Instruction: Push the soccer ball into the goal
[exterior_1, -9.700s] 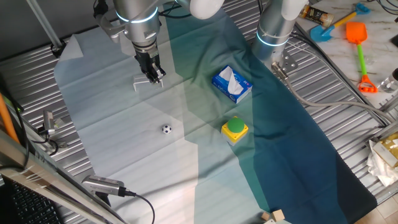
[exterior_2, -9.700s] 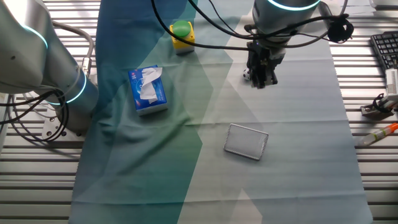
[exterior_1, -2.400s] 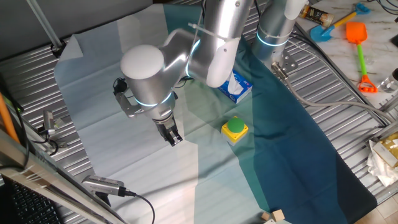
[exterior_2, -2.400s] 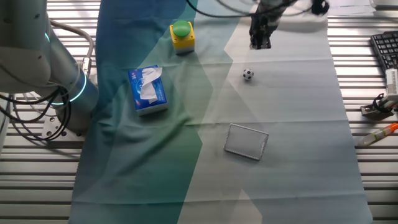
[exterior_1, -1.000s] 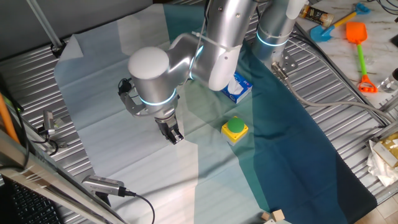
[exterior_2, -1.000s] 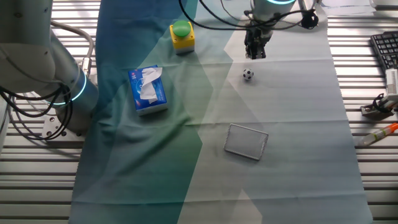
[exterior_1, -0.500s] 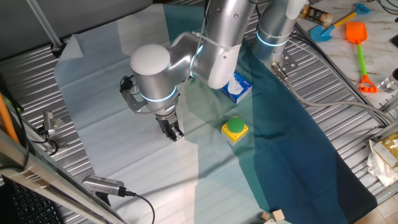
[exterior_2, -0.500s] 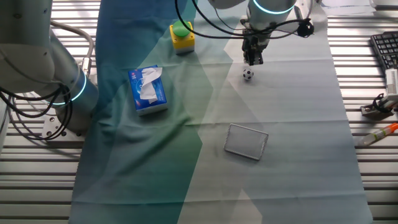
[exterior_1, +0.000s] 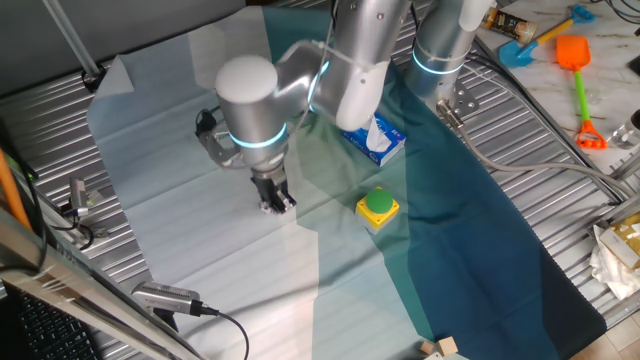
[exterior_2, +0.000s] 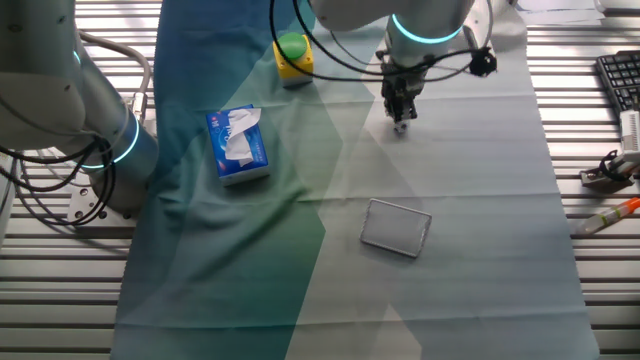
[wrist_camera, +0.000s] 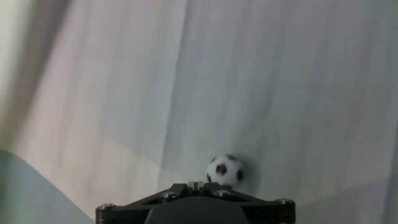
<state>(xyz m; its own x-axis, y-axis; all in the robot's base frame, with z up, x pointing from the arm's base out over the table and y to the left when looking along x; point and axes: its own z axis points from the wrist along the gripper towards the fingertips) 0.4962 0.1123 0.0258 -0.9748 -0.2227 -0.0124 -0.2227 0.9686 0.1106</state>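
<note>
So the pincer (exterior_2: 401, 120) has dropped in right behind the soccer ball (wrist_camera: 224, 170) since a second ago, when it hung well short of it. In the hand view the ball sits right at the fingertips, looks like touching. Fingers seem pressed together, holding nothing. The goal (exterior_2: 396, 227) lies further along the pale cloth (exterior_2: 470, 200), well apart, so I'd say the actual shove is just starting.

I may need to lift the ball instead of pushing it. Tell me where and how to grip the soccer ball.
The soccer ball is a tiny sphere on the cloth, so probably grip it across its widest middle, coming straight down from above. The gripper sits right at it; its fingers look too close together to straddle it, so they would likely need opening first.
</note>
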